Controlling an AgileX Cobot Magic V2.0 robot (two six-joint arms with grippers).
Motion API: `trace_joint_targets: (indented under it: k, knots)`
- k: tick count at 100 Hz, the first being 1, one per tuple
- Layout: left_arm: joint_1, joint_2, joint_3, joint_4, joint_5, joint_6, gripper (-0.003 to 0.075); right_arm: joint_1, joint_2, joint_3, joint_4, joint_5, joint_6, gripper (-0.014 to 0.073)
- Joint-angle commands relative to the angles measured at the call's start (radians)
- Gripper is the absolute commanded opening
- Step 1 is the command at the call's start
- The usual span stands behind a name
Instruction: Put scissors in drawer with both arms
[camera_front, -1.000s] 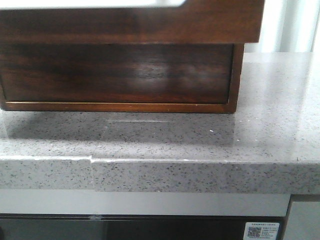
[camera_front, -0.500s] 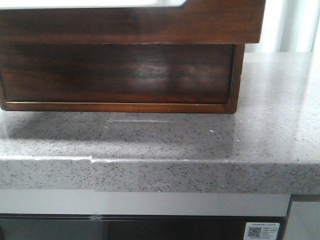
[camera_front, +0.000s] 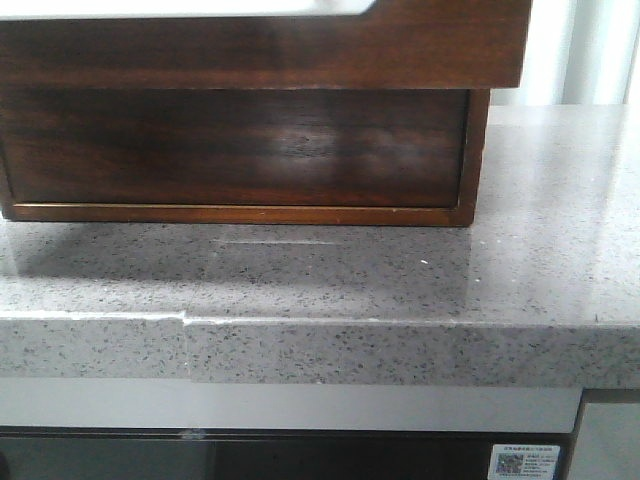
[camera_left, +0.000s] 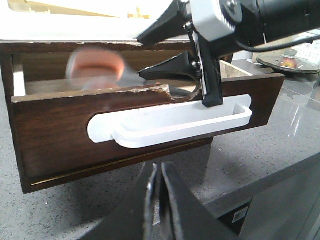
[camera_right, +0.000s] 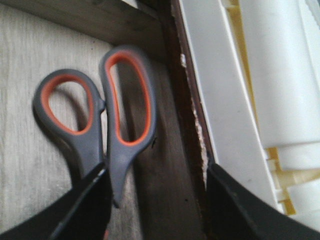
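Observation:
The scissors (camera_right: 107, 130), grey handles lined in orange, lie inside the open drawer (camera_left: 60, 130) on its pale floor. In the left wrist view their handle (camera_left: 95, 70) is a blur behind the drawer front. My right gripper (camera_right: 157, 200) hangs open over the drawer's front wall, one finger inside beside the scissors and the other higher, by the chest's white top. The blades are hidden under that inner finger. In the left wrist view the right gripper (camera_left: 180, 87) shows above the drawer. My left gripper (camera_left: 159, 167) is shut on nothing, low in front of the drawer. The front view shows only the drawer front (camera_front: 260, 45).
The wooden chest (camera_front: 475, 150) stands on a speckled grey stone counter (camera_front: 540, 260), with a second drawer front (camera_front: 240, 145) below the open one. The counter's front edge (camera_front: 350, 350) runs close under the chest. A round object (camera_left: 287, 62) sits on the counter beyond the drawer.

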Motion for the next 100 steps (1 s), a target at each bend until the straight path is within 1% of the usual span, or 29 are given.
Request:
trace_joint_targets:
  k: [1,8,14,22,27,32,34,36,39,49,63,73,82,93,100]
  knots:
    - [0.0,0.015,-0.03,-0.036,-0.058,0.003,-0.0019,-0.002,-0.032,-0.018,-0.027,0.012,-0.01,0.046]
    - [0.0,0.015,-0.03,-0.036,-0.058,0.003,-0.0019,0.01,-0.053,-0.018,-0.027,0.01,0.006,0.044]
    - [0.0,0.015,-0.03,-0.036,-0.058,0.003,-0.0019,0.022,-0.076,-0.018,-0.027,0.014,0.03,0.0395]
    - [0.0,0.015,-0.03,-0.031,-0.058,0.003,-0.0019,0.049,-0.126,-0.018,-0.027,0.032,0.129,0.0257]
    - [0.0,0.015,-0.03,-0.029,-0.058,0.003,-0.0019,0.066,-0.161,-0.018,-0.023,0.042,0.192,0.0129]
    - [0.0,0.015,-0.03,-0.018,-0.058,0.003,-0.0019,0.08,-0.205,-0.01,-0.023,0.044,0.245,0.0037]
    - [0.0,0.015,-0.03,-0.011,-0.058,0.003,-0.0019,0.086,-0.226,0.001,-0.023,0.04,0.27,-0.0013]
    - [0.0,0.015,-0.03,-0.001,-0.058,0.003,-0.0019,0.09,-0.248,0.011,-0.023,0.037,0.286,-0.0043]
    - [0.0,0.015,-0.03,0.013,-0.058,0.003,-0.0019,0.096,-0.279,0.028,-0.023,0.032,0.305,-0.0066]
    - [0.0,0.015,-0.03,0.077,-0.058,0.003,-0.0019,0.107,-0.409,0.119,-0.023,0.025,0.374,-0.004]
    - [0.0,0.015,-0.03,0.141,-0.058,0.003,-0.0019,0.107,-0.624,0.328,-0.049,0.025,0.445,-0.0041]
    - [0.0,0.015,-0.03,0.144,-0.058,0.003,-0.0019,0.107,-0.789,0.498,-0.093,0.028,0.506,-0.0041]
    - [0.0,0.015,-0.03,0.144,-0.058,0.003,-0.0019,0.107,-0.953,0.617,-0.108,0.058,0.58,-0.0041]
    - [0.0,0.015,-0.03,0.14,-0.058,0.003,-0.0019,0.107,-1.138,0.712,-0.108,0.124,0.614,-0.0041]
    - [0.0,0.015,-0.03,0.14,-0.058,0.003,-0.0019,0.107,-1.246,0.762,-0.108,0.123,0.614,-0.0041]
